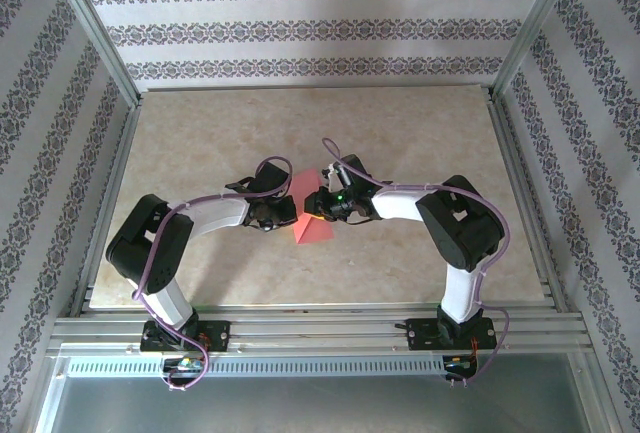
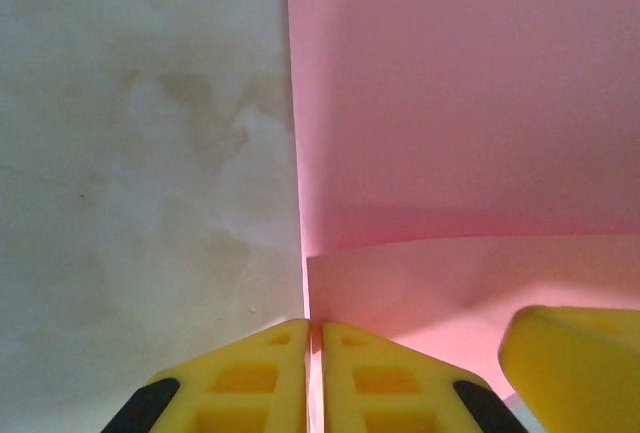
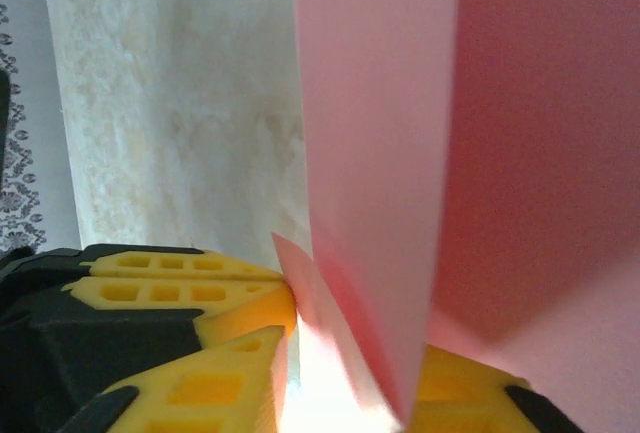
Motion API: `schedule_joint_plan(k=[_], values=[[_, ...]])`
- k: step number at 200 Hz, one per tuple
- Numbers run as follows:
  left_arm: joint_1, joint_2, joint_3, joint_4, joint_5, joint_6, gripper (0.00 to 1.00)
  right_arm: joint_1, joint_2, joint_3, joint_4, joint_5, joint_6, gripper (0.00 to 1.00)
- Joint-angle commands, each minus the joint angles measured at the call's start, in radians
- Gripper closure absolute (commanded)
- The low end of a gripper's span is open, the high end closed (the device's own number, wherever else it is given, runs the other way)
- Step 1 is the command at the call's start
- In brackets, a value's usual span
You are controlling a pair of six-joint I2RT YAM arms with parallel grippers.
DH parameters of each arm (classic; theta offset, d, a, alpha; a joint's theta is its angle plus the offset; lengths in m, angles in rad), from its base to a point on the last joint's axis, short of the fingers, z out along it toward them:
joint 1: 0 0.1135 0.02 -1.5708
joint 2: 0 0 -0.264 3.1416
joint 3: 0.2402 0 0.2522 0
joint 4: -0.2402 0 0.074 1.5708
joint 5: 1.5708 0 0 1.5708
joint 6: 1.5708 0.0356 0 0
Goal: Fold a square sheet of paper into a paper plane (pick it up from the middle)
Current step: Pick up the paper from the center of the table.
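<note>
Working what looks an early fold, the left hand (image 2: 312,325) is nearly closed on an edge of the square sheet of paper (image 1: 312,229), tented between both hands over the bench (image 1: 420,133), while the right hand (image 3: 360,353) straddles a flap (image 3: 375,153), grip uncertain; next, seemingly, pressing that crease flat.

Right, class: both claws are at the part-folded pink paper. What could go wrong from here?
1. The left claw is nearly closed on the square sheet of paper at its very edge, so it might slip free.
2. The right claw straddles a raised flap, jaws apart; closing off-line could skew the crease.
</note>
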Motion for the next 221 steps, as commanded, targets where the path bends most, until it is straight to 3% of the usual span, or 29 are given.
schedule_joint_plan(k=[1, 36, 69, 90, 119, 145, 163, 191, 221], values=[[0.015, 0.004, 0.009, -0.011, -0.016, 0.001, 0.88, 0.009, 0.024, 0.011, -0.012, 0.028, -0.032, 0.82], [0.038, -0.055, -0.003, -0.044, -0.029, 0.007, 0.88, 0.006, 0.01, 0.019, -0.005, 0.059, -0.032, 0.96], [0.108, -0.187, -0.042, -0.045, 0.036, 0.006, 0.82, -0.032, -0.061, 0.004, 0.08, 0.013, -0.018, 1.0], [0.149, -0.274, -0.06, -0.003, 0.15, -0.001, 0.66, -0.077, -0.124, -0.01, 0.156, -0.066, 0.011, 1.0], [0.167, -0.347, -0.077, 0.117, 0.315, -0.043, 0.36, -0.127, -0.199, -0.002, 0.208, -0.161, 0.051, 1.0], [0.167, -0.385, -0.123, 0.331, 0.436, -0.128, 0.15, -0.152, -0.234, 0.018, 0.244, -0.234, 0.093, 1.0], [0.167, -0.409, -0.161, 0.469, 0.459, -0.186, 0.03, -0.16, -0.235, 0.025, 0.292, -0.282, 0.134, 1.0], [0.168, -0.395, -0.164, 0.543, 0.498, -0.227, 0.0, -0.162, -0.215, 0.034, 0.381, -0.349, 0.205, 1.0], [0.172, -0.358, -0.174, 0.644, 0.512, -0.287, 0.06, -0.164, -0.192, 0.033, 0.464, -0.386, 0.264, 1.0]])
